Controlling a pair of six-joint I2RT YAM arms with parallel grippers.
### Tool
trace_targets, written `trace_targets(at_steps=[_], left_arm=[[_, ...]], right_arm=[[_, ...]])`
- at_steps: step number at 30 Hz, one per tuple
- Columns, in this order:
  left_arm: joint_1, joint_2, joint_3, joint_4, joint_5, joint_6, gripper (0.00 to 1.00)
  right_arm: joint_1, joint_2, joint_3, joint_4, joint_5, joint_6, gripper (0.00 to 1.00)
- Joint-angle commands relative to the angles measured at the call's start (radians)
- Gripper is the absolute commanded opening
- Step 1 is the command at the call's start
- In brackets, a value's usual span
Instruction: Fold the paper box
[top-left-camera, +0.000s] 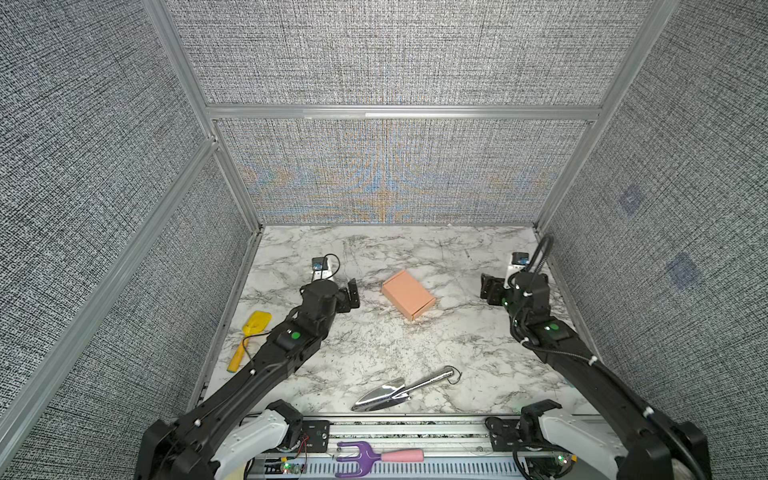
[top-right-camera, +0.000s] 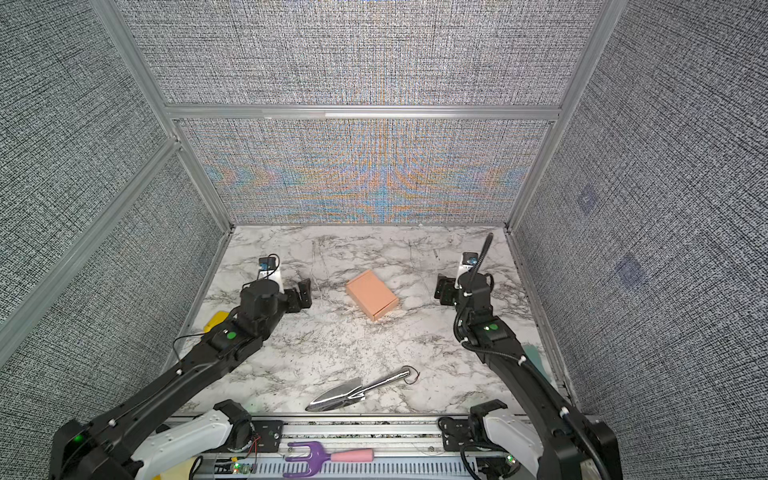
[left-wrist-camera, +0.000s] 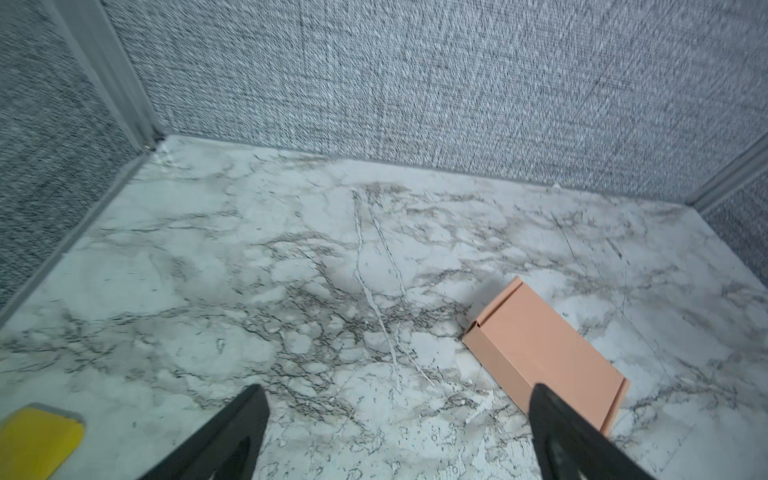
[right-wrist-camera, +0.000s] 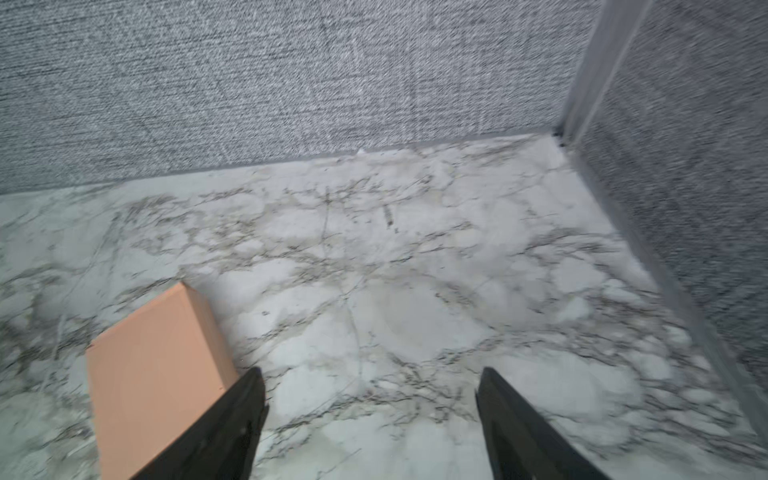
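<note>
So the paper box (top-left-camera: 408, 300) looks basically done. It sits closed up as a neat little pink block in the middle of the worktop (top-left-camera: 365, 349), lying flat and turned at an angle to the edges. I'd call the folding finished, or as good as.

From the left wrist view I can't quite tell if the end flap is tucked all the way in; there's a thin seam at one corner. So the next move, if any, would be a gentle press along that edge, not a fresh grab.

The left claw (top-left-camera: 353, 293) is spread wide and holds nothing, sitting near one side of the box but clear of it. The right claw (top-left-camera: 488, 289) is apart too, empty, and farther off on the other side.
</note>
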Motion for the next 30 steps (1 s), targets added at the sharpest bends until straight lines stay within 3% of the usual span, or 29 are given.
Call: trace_targets(at_steps=[1,7,13,19,23,30], left_arm=[[0.008,-0.075,0.016,0.032,-0.133,0.020,0.99],[0.033,-0.125,0.072,-0.017,-0.235,0.106,1.00],[0.162,-0.173,-0.094,0.234,-0.216,0.231,1.00],[0.458,-0.034,-0.172,0.286,0.000,0.087,1.00],[0.622,0.095,-0.242,0.409,0.146,0.066,1.00],[0.770,0.292,-0.317,0.641,0.237,0.076,0.99]], right_arm=[[-0.022,-0.078,-0.040,0.039,0.087,-0.060,0.85],[-0.054,-0.135,-0.159,0.173,0.092,-0.087,0.89],[-0.090,-0.109,-0.234,0.283,0.110,-0.087,0.90],[-0.137,-0.069,-0.316,0.431,0.086,-0.082,0.91],[-0.150,0.020,-0.368,0.579,0.092,-0.104,0.91],[-0.191,0.258,-0.402,0.831,0.085,-0.116,0.91]])
